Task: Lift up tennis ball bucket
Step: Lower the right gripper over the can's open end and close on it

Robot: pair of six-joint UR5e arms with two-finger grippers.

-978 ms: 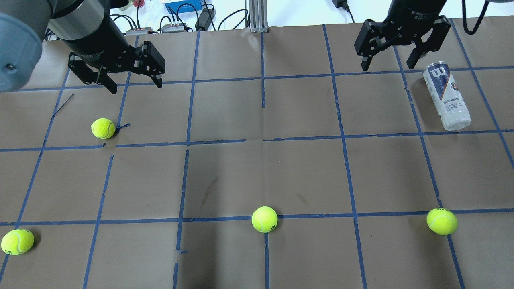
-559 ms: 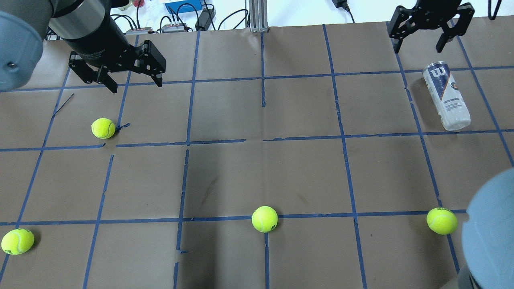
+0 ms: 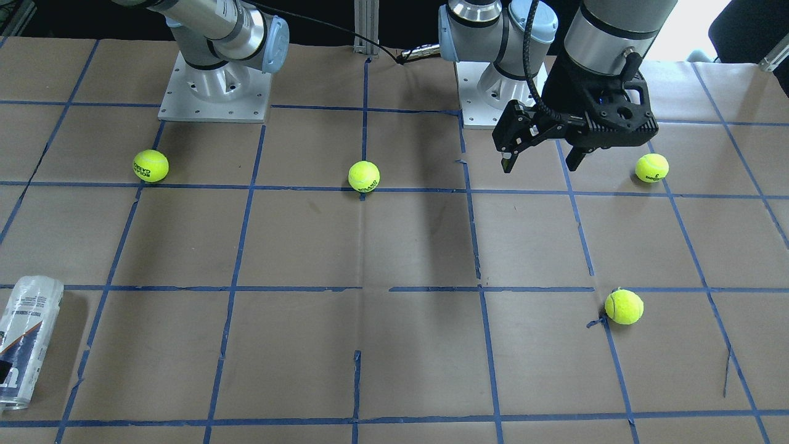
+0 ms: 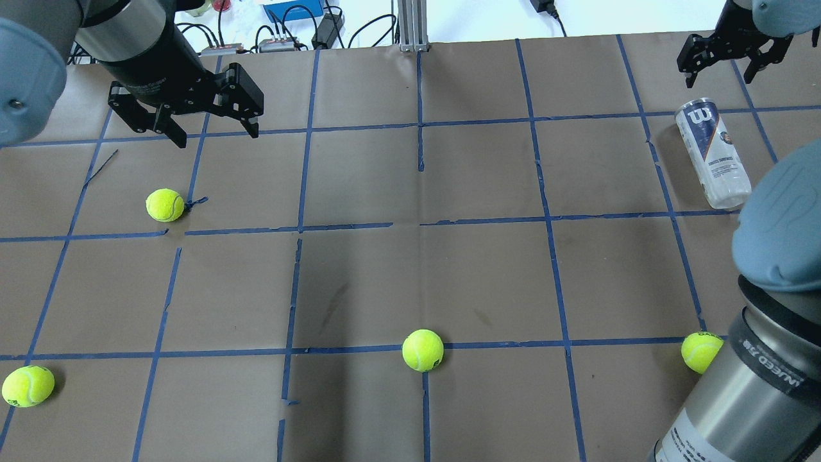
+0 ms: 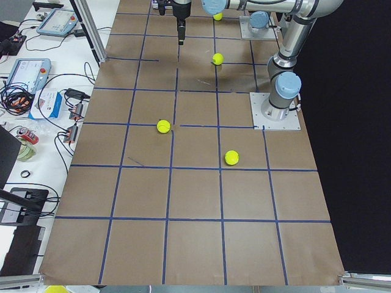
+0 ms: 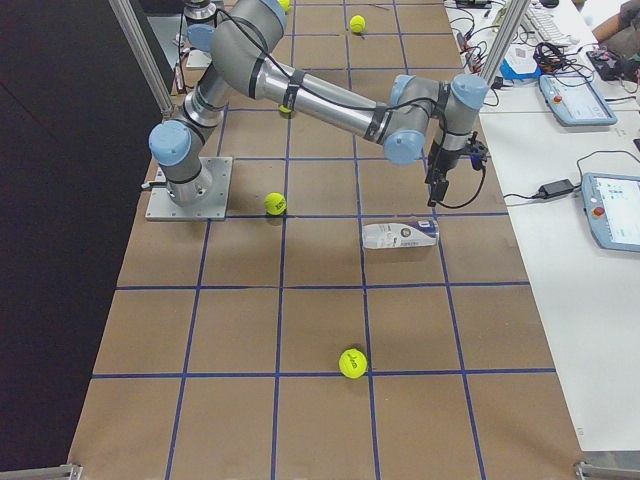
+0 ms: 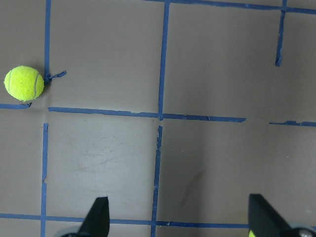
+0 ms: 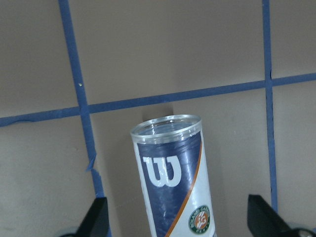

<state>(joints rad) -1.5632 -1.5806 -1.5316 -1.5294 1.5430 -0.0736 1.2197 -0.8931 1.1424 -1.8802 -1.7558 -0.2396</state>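
Bucket: the tennis ball bucket (image 4: 712, 153), a clear Wilson can, lies on its side on the brown-papered surface (image 4: 449, 269), with nothing touching it.
Right gripper: the right gripper (image 4: 718, 77) hangs above and just past the bucket's logo end, apart from it, its fingers spread wide and empty.
Left gripper: the left gripper (image 4: 217, 138) is well apart from the bucket, fingers wide and empty.
Tennis balls: five loose tennis balls (image 4: 423, 350), none touching the bucket.
Done: no grasp and no lift.
Remaining: likely descend over the bucket, close on it, raise it.

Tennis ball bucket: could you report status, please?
Left claw open, idle. Right claw open, hovering beyond tennis ball bucket, which lies flat. Tennis balls well clear.
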